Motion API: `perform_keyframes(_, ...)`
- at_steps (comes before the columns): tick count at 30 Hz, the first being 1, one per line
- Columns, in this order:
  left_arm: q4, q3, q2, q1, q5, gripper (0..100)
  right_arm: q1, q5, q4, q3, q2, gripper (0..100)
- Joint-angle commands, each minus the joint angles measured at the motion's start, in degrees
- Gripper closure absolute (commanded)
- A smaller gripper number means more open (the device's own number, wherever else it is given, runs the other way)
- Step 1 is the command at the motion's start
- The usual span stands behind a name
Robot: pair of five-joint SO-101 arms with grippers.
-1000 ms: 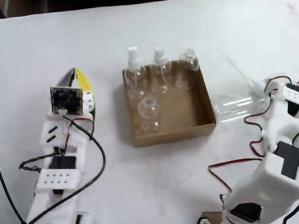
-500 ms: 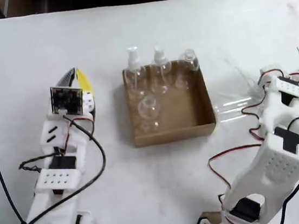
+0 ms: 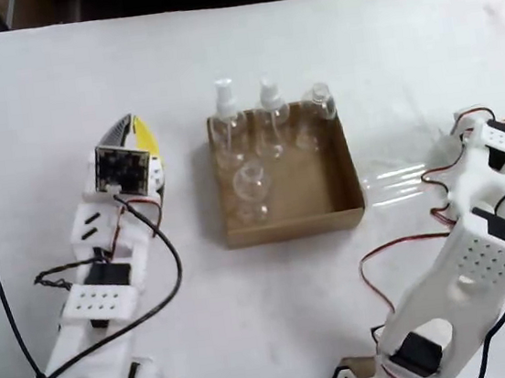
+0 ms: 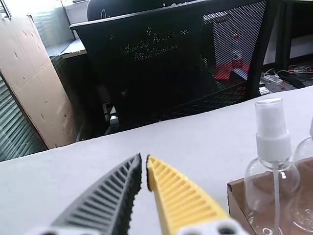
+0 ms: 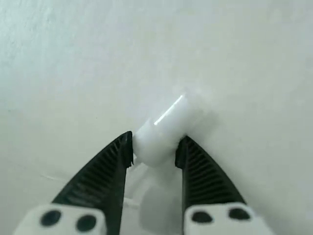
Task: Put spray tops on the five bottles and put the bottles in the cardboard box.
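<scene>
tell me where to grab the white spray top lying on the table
Take the spray top across its round white body, coming down from above. It lies on its side on the table, so the two curved flanks are free while the underside is not. The right gripper has its fingers against both flanks.

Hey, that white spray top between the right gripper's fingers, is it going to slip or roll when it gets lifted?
Probably light: the spray top is small, plain plastic. Its round, glossy barrel lies on its side on the table, so it could roll if nudged. The right gripper pinches its curved sides, so it may twist or slip.
</scene>
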Motion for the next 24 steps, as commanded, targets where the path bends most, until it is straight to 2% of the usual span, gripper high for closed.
perform_keyframes(1, -1.4, -0.4, -0.1, 0.6, -0.5, 98, 3.0, 0.1, -0.2, -2.6, 0.0, 97.0)
perform_keyframes(6, -1.4, -0.4, -0.1, 0.6, -0.6, 98, 4.4, 1.0, 0.2, -4.3, -2.2, 98.1)
perform_keyframes(13, -1.4, -0.4, -0.1, 0.6, -0.7, 98, 5.1, 15.8, 0.5, -4.7, -13.6, 98.1)
perform_keyframes(18, -1.4, -0.4, -0.1, 0.6, -0.7, 98, 4.6, 24.5, 6.1, -5.0, -25.2, 97.8)
perform_keyframes(24, -1.4, -0.4, -0.1, 0.6, -0.7, 98, 4.0, 38.3, 7.1, -4.8, -35.9, 97.8)
